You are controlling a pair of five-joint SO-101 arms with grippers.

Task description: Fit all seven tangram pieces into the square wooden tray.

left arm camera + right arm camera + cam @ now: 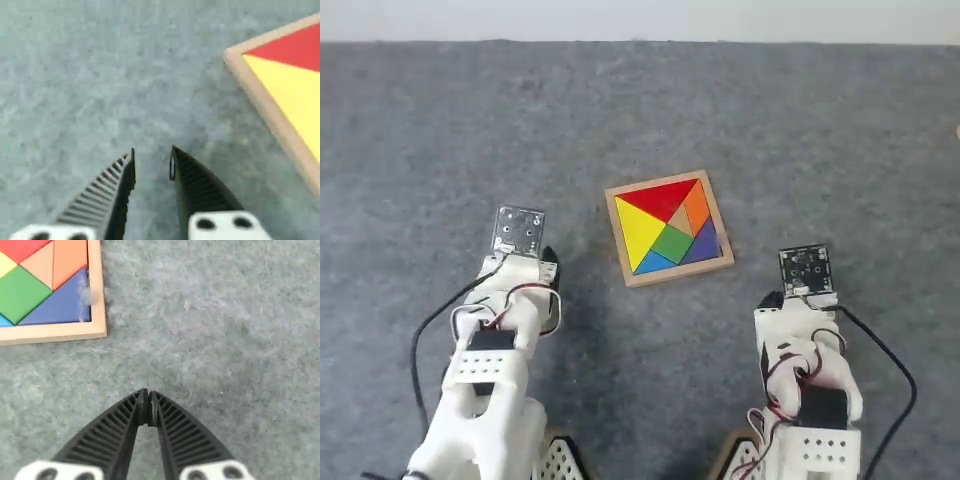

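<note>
The tray point(680, 273) sits about mid-desk, turned a little out of line with the desk's point(840, 130) edges. All seven pieces lie flat inside it: red point(660, 197), yellow point(637, 232), tan point(678, 217), orange point(697, 212), green point(672, 243), light blue point(653, 262) and dark blue point(703, 247). No gap shows between them, and no piece lies loose on the desk, so the task looks finished.

The left arm point(500, 330) and right arm point(805, 350) stand on the near side of the desk, with the tray between them and slightly farther toward the far edge. The left end effector point(152, 150) has its jaws a little apart and holds nothing. It hangs over bare desk, with a tray corner ahead of it and off toward the other arm. The right end effector point(148, 394) is closed on nothing and is also over bare desk. The tray's dark blue corner lies ahead of it, toward the left arm.

The tray is square, so it has no long axis. The right arm seems slightly nearer to it, though only just. Any correction would mean reaching inward and forward.
</note>
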